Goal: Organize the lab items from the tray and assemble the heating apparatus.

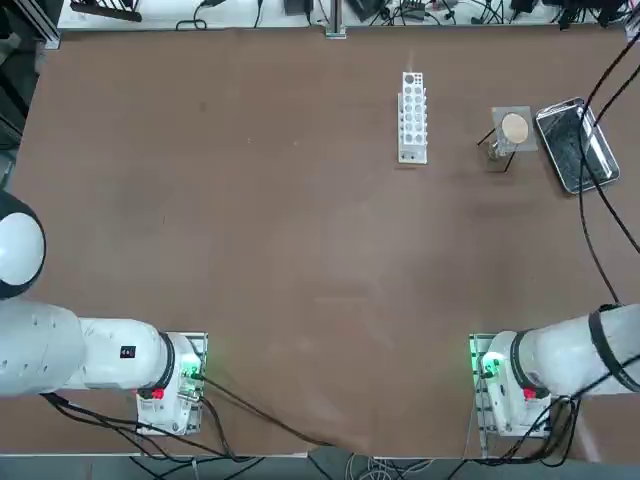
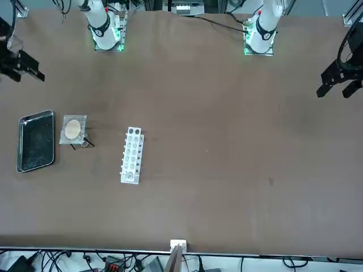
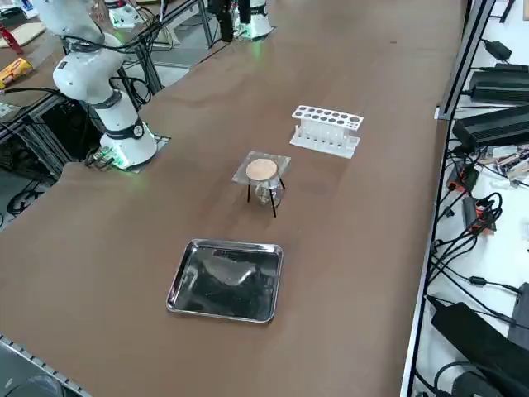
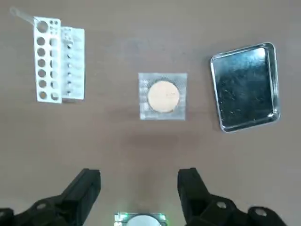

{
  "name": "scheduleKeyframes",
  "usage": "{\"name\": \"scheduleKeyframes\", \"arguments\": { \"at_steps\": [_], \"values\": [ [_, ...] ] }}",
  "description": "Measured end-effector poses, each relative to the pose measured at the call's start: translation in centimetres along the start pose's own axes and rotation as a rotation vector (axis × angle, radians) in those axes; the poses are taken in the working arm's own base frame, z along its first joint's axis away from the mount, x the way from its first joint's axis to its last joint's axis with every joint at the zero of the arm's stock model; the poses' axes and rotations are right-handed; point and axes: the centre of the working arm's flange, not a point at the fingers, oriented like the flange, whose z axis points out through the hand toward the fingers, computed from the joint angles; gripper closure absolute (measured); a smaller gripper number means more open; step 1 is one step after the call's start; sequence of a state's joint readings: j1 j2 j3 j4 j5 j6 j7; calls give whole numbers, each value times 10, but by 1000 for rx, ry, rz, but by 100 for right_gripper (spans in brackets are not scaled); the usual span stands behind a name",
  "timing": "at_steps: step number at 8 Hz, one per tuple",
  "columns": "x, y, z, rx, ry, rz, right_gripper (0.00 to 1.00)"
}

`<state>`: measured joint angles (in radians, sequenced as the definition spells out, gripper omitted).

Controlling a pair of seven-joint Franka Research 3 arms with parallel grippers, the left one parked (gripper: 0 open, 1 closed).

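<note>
Square grey gauze mat (image 4: 145,109) near tabletop's far-right corner: likely light, bendable; pinch edges. Black two-finger right gripper (image 4: 139,192) spread, empty.

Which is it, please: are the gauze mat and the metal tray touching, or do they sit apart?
Apart: the front view shows a strip of brown tabletop between the gauze mat and the metal tray.

I see bare tabletop between the white rack (image 1: 412,118) and the tripod stack (image 1: 514,130); beyond the stack, the tray (image 1: 578,145) blocks me.
</note>
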<state>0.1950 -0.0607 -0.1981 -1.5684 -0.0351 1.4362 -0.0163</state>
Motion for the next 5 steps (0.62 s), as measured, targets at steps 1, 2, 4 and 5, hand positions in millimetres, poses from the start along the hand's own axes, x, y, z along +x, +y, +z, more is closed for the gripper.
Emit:
{"name": "scheduleKeyframes", "arguments": {
  "at_steps": [1, 2, 4, 5],
  "values": [
    [-9, -2, 0, -2, -1, -7, 0],
    [-11, -2, 0, -2, 3, -10, 0],
    [-9, -1, 0, -2, 15, -8, 0],
    [-9, -2, 0, -1, 19, -7, 0]
  ]
}}
